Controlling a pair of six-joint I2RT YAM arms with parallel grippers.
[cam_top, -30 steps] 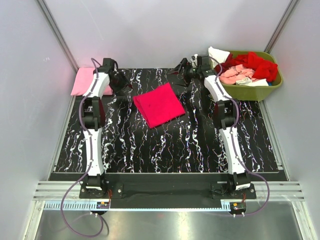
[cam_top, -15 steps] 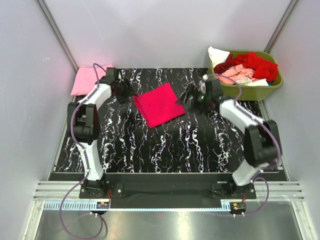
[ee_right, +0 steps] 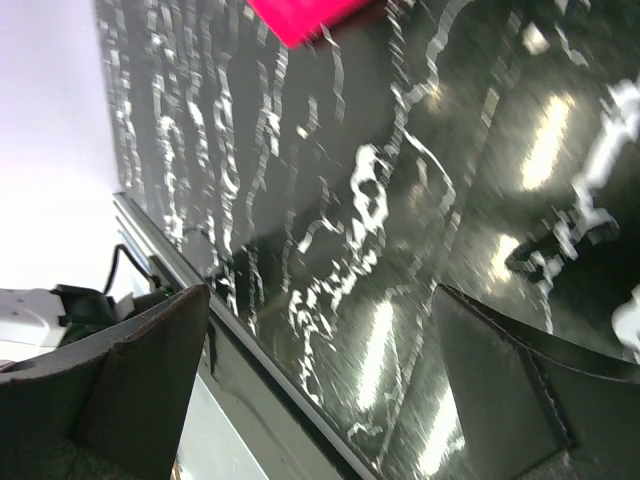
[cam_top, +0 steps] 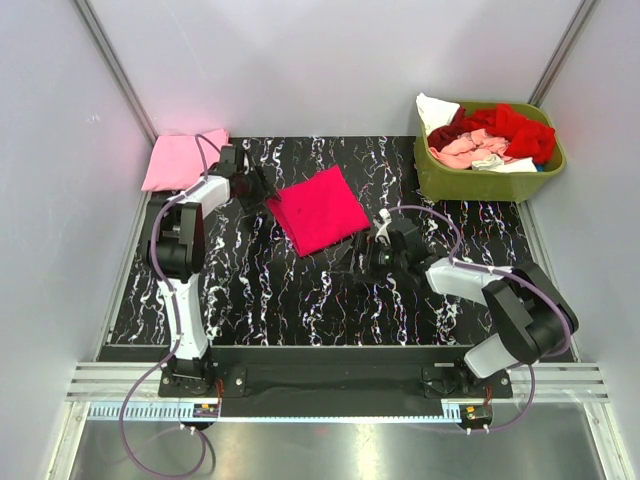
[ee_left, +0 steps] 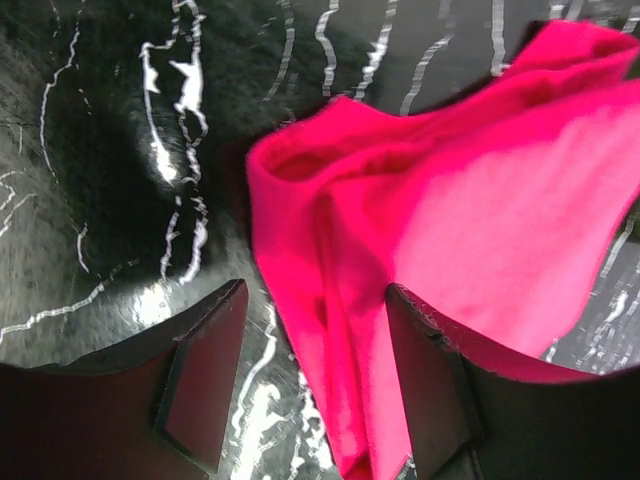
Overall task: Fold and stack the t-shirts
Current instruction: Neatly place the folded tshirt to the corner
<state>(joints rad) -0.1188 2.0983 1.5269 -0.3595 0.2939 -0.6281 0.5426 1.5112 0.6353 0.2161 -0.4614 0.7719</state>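
Top external: L gripper part-open, jaws astride edge of magenta t-shirt, not pinched; R gripper wide open, empty, over marbled table.

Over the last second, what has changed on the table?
The left claw moved a short way to the left corner of the magenta shirt, open around its edge. The right claw left the basket and pulled back toward its base, open and empty. Both shirts and the basket stayed put.
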